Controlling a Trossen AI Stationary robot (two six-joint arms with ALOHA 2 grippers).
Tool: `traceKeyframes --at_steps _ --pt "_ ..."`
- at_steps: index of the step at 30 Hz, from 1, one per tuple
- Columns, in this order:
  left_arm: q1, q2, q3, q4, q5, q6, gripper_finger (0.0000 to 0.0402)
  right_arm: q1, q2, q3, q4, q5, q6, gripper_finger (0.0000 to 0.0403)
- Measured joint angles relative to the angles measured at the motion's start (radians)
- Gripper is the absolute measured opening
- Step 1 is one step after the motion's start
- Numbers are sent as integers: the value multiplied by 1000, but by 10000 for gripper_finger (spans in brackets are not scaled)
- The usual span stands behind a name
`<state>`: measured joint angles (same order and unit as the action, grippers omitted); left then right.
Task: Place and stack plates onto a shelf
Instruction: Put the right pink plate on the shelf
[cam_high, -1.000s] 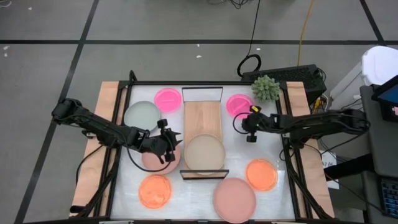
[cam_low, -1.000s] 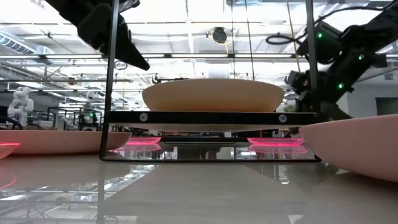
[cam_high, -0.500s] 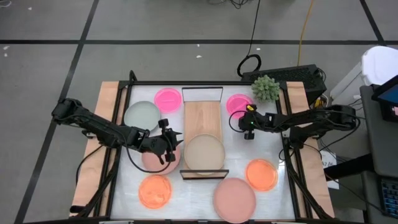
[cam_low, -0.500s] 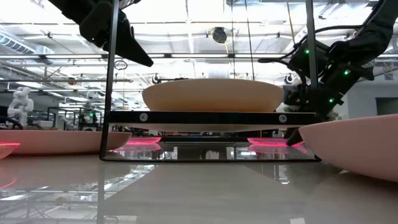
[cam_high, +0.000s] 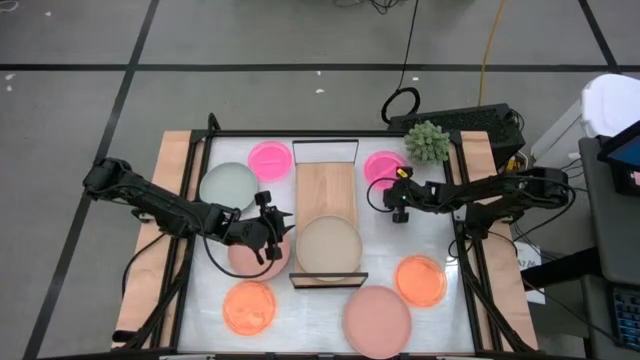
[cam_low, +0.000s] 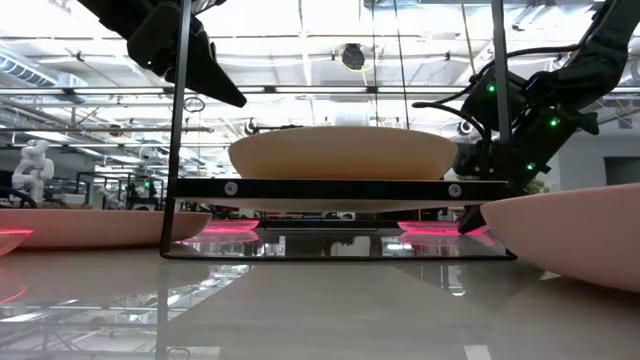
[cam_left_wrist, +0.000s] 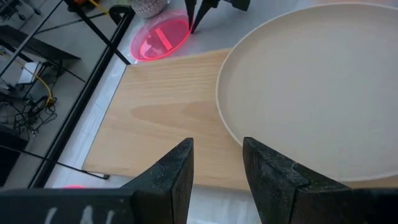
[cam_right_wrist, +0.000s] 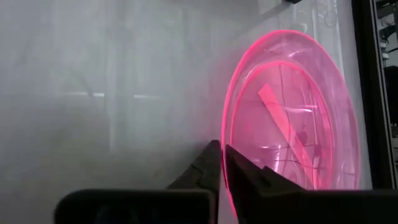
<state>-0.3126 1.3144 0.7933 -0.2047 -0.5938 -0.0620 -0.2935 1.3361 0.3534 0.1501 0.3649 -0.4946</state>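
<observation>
From my seat the step in hand looks like the pick-up of the next plate, with one already on the shelf. On the left, my left gripper (cam_high: 272, 232) hangs above the dusty-pink plate (cam_high: 255, 257), just beside the shelf (cam_high: 325, 185); in its wrist view the fingers (cam_left_wrist: 177, 171) stand apart with nothing between them, looking over the bare board and the beige plate (cam_high: 328, 246). That plate is large, matte and shallow-rimmed, and sits on the near half of the light-wood board, between its black wire ends.

Further right, my right gripper (cam_high: 393, 196) is down at the hot-pink plate (cam_high: 384, 167), a small, glossy, see-through dish lying on the desk beside the shelf's far end, near the green plant (cam_high: 427, 141). Its fingertips (cam_right_wrist: 214, 163) are almost together and meet the plate's rim; whether the rim is actually pinched between them I cannot tell.

I judge the next move needs a firm hold on that thin rim, then a level lift and carry across to the shelf.
</observation>
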Motion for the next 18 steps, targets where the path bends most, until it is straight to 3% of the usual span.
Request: traceKeyframes --at_steps 9,18 --pt "0 0 0 0 0 -2 145 22 -12 -1 -3 3 -6 1" --pt "0 0 0 0 1 -2 145 84 -117 -1 2 57 -15 0"
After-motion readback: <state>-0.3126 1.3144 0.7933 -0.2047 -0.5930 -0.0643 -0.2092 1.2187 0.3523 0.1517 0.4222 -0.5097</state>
